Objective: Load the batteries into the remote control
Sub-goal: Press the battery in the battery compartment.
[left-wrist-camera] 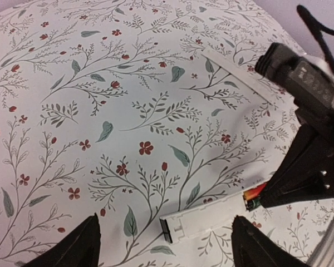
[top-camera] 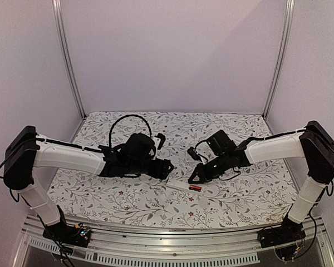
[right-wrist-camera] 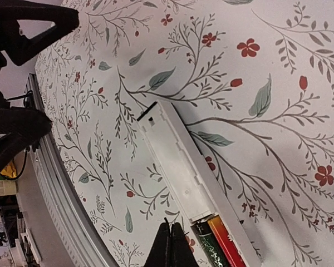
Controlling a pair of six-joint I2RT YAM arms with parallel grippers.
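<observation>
Inside remote control (right-wrist-camera: pixel 175 161), red and dark green batteries (right-wrist-camera: pixel 225 246)

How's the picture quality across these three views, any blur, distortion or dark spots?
Top external: soft even light, but the black left end effector loses detail. Left wrist: fisheye bulges the tablecloth; its own fingertips are blurred silhouettes. Right wrist: the remote control and batteries are crisp.

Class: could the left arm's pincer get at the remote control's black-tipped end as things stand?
Probably yes: the left pincer hangs open over that end of the remote control; the right pincer crowds only the opposite end.
</observation>
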